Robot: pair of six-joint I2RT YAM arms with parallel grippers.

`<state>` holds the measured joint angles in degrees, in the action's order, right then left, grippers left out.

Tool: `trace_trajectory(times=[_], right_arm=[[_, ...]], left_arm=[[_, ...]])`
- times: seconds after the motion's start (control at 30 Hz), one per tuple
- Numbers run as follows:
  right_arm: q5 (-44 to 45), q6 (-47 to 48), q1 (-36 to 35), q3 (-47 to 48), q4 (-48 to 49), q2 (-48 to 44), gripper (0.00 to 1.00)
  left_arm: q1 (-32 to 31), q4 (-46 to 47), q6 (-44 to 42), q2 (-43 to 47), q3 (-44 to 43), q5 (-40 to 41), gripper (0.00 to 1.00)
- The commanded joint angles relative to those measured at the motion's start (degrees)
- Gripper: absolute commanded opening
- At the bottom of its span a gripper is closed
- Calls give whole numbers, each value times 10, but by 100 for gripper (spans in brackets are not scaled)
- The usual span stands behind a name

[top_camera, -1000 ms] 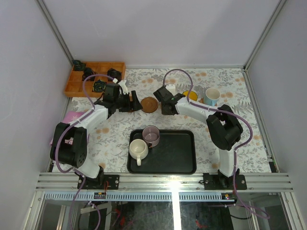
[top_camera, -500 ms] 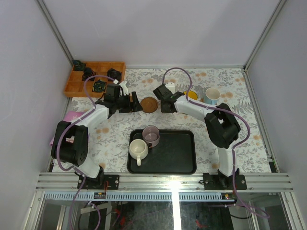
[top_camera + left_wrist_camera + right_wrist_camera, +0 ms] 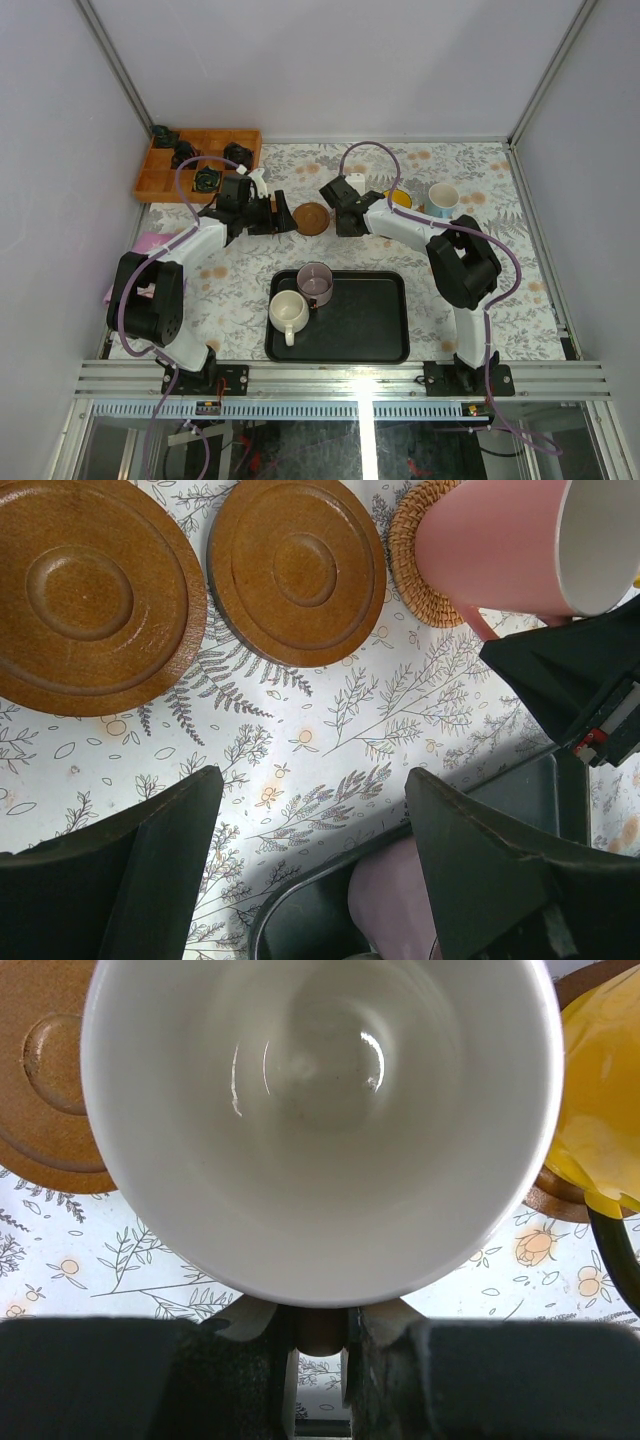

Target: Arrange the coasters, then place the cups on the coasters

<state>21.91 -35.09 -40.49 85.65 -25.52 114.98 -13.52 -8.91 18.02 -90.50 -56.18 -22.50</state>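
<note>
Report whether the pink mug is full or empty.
Empty: the right wrist view looks straight into the pink mug, showing a bare, glossy pale bottom.

It was a robot lab cell: blank walls [image 3: 330, 70], aluminium posts [image 3: 108, 60], two arms [image 3: 410, 228] bolted at the table's [image 3: 490, 290] near edge.

Bare tablecloth [image 3: 330, 730] ahead of left gripper [image 3: 315, 780]; two coasters [image 3: 296, 570] beyond, pink cup [image 3: 490, 540] blocks right, tray [image 3: 290, 910] near side.
</note>
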Motion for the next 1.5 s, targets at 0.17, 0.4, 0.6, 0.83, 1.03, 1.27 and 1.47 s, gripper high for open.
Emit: trace_trajectory(times=[0.17, 0.4, 0.6, 0.83, 1.03, 1.27, 1.47], right_arm=[[13, -17, 3, 14, 10, -34, 0], [10, -27, 3, 15, -4, -34, 0], [13, -29, 3, 13, -8, -39, 0], [12, -33, 3, 14, -12, -36, 7], [9, -37, 4, 13, -20, -36, 22], [4, -43, 3, 9, -25, -36, 41], [4, -43, 3, 5, -25, -39, 43]], left_arm=[[-4, 6, -13, -8, -16, -2, 74], [-4, 6, -12, -8, -15, -3, 75], [-4, 6, -12, -9, -15, -4, 75], [-3, 6, -12, -10, -15, -5, 75], [-4, 6, -12, -11, -16, -5, 75], [-4, 6, -11, -10, -15, -6, 76], [-4, 6, -10, -11, -15, -7, 76]])
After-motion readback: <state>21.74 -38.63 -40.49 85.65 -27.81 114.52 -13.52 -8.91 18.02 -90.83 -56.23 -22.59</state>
